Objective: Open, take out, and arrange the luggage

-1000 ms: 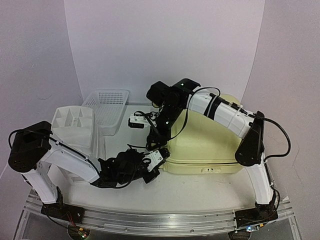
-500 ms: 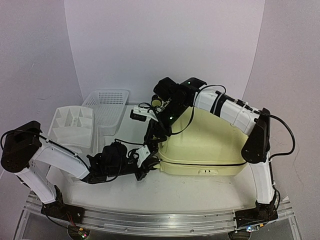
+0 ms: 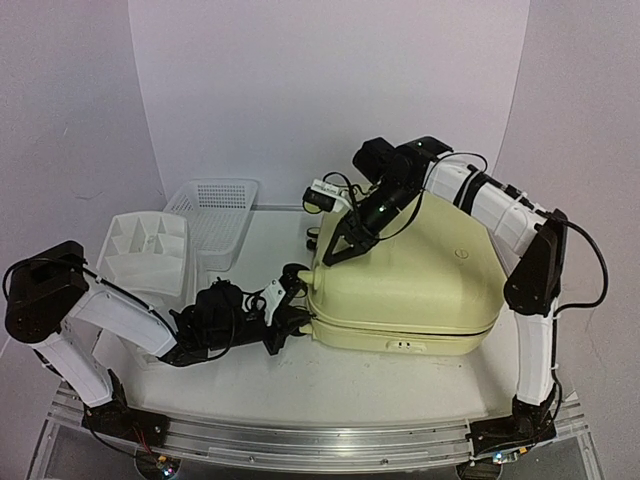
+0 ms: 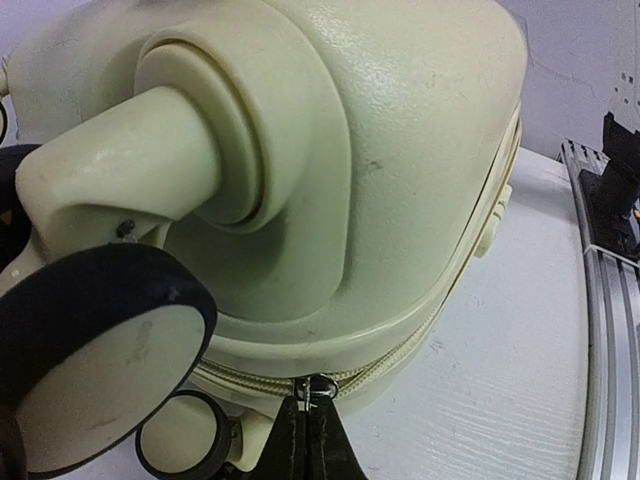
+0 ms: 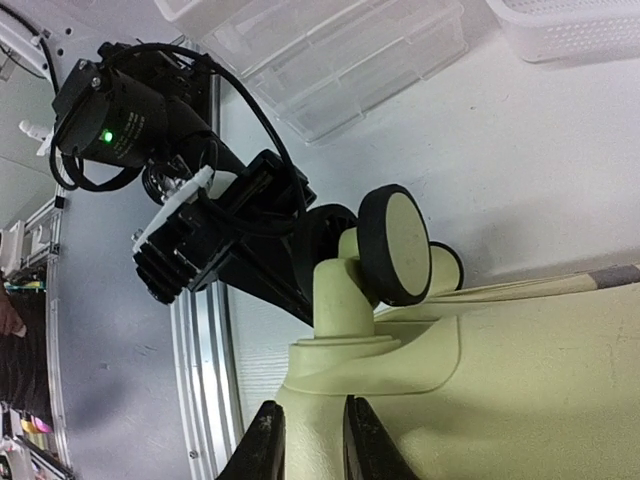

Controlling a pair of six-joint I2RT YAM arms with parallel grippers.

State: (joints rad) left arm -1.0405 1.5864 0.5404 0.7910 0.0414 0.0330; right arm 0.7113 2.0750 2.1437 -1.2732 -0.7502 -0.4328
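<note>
The pale-yellow luggage (image 3: 420, 290) lies flat on the white table, closed, its black wheels at the left end. My left gripper (image 3: 298, 318) is at its front-left corner, shut on the metal zipper pull (image 4: 318, 388) at the seam below a wheel (image 4: 100, 350). The luggage shell (image 4: 400, 150) fills the left wrist view. My right gripper (image 3: 330, 250) hovers over the lid's left end, above the wheel mount. Its fingers (image 5: 265, 440) stand slightly apart over the shell (image 5: 480, 380) and hold nothing. A wheel (image 5: 395, 245) and my left arm (image 5: 200, 230) show beyond them.
A white mesh basket (image 3: 215, 215) and a white drawer unit (image 3: 145, 255) stand to the left of the luggage. The aluminium rail (image 3: 300, 440) runs along the near table edge. White walls close in behind and to the sides.
My right gripper has pulled back up and to the right, from the front-left corner onto the lid's left end. The luggage has shifted slightly left. My left gripper stays on the zipper pull.
</note>
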